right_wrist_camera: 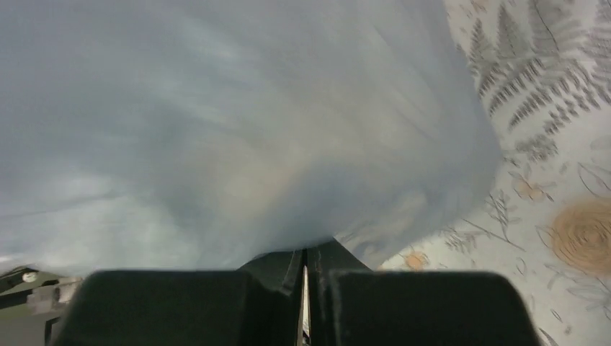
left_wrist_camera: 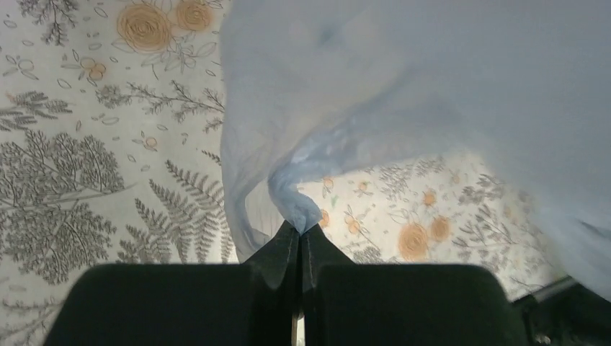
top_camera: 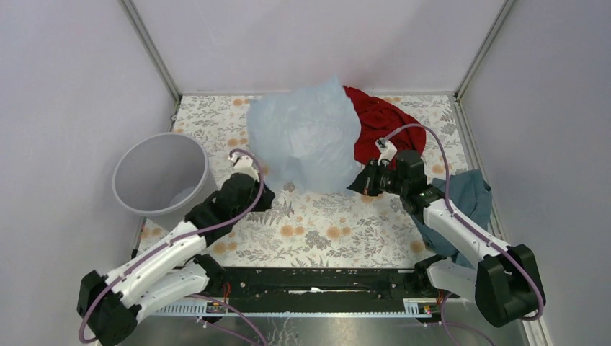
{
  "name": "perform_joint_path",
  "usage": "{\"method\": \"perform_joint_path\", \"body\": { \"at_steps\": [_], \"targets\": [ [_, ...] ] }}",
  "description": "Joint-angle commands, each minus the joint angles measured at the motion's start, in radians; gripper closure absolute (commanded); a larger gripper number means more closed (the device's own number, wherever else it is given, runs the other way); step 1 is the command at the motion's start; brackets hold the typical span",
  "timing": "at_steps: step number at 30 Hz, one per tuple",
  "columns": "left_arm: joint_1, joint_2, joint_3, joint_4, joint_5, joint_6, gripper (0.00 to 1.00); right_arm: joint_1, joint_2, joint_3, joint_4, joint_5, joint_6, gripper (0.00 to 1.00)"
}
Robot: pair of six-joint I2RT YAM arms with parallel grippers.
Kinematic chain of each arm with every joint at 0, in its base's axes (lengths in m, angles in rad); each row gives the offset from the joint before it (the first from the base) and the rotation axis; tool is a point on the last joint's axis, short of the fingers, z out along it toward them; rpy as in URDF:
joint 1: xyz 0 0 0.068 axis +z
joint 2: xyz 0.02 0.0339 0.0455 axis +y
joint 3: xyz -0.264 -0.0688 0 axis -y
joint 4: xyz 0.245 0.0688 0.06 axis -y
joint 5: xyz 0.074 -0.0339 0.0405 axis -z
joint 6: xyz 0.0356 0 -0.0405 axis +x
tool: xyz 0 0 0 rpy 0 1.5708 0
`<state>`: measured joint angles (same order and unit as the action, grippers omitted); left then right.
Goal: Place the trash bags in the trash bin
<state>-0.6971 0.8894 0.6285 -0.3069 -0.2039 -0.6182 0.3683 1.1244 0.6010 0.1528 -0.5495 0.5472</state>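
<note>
The pale-blue translucent trash bag billows above the middle of the table, held between both arms. My left gripper is shut on a twisted corner of the bag at its lower left edge. My right gripper is shut on the bag's lower right edge, and the bag fills most of the right wrist view. The light-grey round trash bin stands upright and open at the left, just left of my left arm.
A red cloth lies behind the bag at the back right. A dark teal cloth lies by the right wall under my right arm. The floral tablecloth covers the table, with walls on three sides.
</note>
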Motion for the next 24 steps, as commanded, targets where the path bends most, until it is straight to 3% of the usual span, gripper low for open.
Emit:
{"method": "perform_joint_path", "body": {
  "at_steps": [1, 6, 14, 24],
  "targets": [
    [0.001, -0.145, 0.051, 0.065, 0.069, -0.081, 1.0, 0.004, -0.071, 0.129, 0.148, -0.119, 0.079, 1.0],
    [0.001, -0.145, 0.188, 0.045, 0.223, -0.069, 1.0, 0.01, -0.11, 0.242, 0.053, -0.144, 0.085, 1.0],
    [-0.004, -0.112, 0.284, 0.184, 0.492, -0.103, 1.0, 0.107, -0.079, 0.357, 0.02, -0.14, 0.09, 1.0],
    [-0.065, -0.025, 0.276, 0.287, 0.453, -0.21, 1.0, 0.306, 0.045, 0.395, 0.103, -0.174, 0.054, 0.96]
  ]
}}
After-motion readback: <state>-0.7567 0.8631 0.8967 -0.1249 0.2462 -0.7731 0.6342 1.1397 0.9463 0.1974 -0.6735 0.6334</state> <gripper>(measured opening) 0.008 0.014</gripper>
